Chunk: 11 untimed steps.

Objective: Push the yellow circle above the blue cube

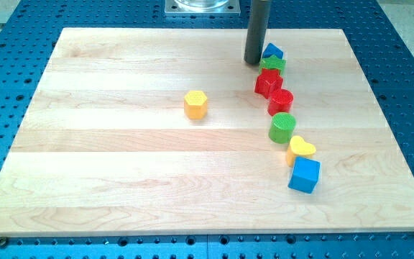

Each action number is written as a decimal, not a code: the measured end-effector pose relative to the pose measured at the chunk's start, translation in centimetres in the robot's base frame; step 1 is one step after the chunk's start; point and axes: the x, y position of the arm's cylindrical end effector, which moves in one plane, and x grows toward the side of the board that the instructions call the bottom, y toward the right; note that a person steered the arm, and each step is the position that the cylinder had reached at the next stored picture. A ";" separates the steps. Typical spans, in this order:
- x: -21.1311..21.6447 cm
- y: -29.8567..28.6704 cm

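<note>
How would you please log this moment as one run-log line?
my tip: view's top, just left of blue pentagon-like block | yellow hexagon: mid-board, alone, untouched | blue cube: lower right

Dark rod upright, my tip [254,62] down near view's top, right of centre

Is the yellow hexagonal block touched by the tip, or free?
Free. The yellow hexagonal block sits alone mid-board; my tip is apart from it, at the view's upper right beside the blue block.

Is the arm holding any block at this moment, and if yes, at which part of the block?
Nothing is held. My tip rests on the board just left of the blue block at the view's top, far from the yellow hexagonal block.
</note>
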 end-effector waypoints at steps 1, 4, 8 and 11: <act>2.0 -8.9; 18.6 -19.4; 4.6 -8.5; 1.2 -13.2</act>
